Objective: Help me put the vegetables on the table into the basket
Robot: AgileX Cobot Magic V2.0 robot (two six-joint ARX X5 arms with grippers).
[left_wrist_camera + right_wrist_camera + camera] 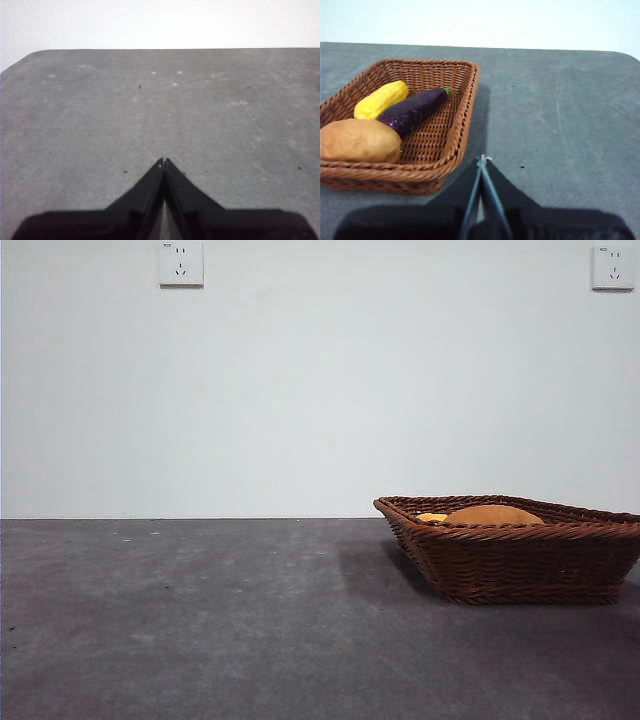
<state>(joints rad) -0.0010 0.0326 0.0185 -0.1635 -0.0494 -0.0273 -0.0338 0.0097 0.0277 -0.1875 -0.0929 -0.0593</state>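
The brown wicker basket (520,562) (447,140) stands on the dark grey table (200,620) at the right. Inside it lie three vegetables: an orange-brown potato-like lump (359,141) (493,515), a yellow corn-like oblong (381,99) (432,517) and a dark purple eggplant-like piece (414,110). My right gripper (482,161) is shut and empty, hovering over bare table just outside the basket's side wall. My left gripper (163,162) is shut and empty above bare table (160,110), far from the basket. Neither arm appears in the front view.
A white wall with two power sockets (181,263) (612,267) rises behind the table. The table's far edge and a rounded corner (35,54) show in the left wrist view.
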